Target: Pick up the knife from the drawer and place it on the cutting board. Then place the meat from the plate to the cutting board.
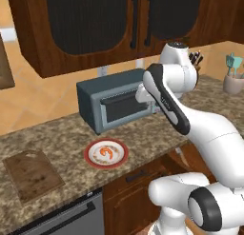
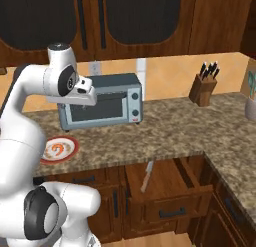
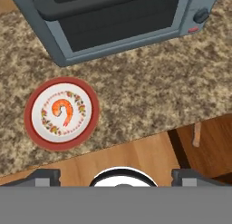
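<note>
1. Gripper [image 3: 116, 175] high over the counter edge; jaws wide, holding nothing.
2. Knife [image 2: 147, 176] lies in the open drawer [image 2: 167, 183], near its left wall.
3. Risk: a finger may strike that wall or the counter lip on descent.
4. Meat [image 3: 63, 111] on plate [image 3: 31, 125]; board [image 1: 31, 174] well left, with open counter between.

meat [image 3: 63, 111] on plate [image 3: 34, 123]; knife [image 2: 146, 176] in drawer [image 2: 170, 183].

The meat [image 1: 107, 152] sits on the plate [image 1: 90, 159] (cutting board [image 1: 32, 174] nearby).
</note>
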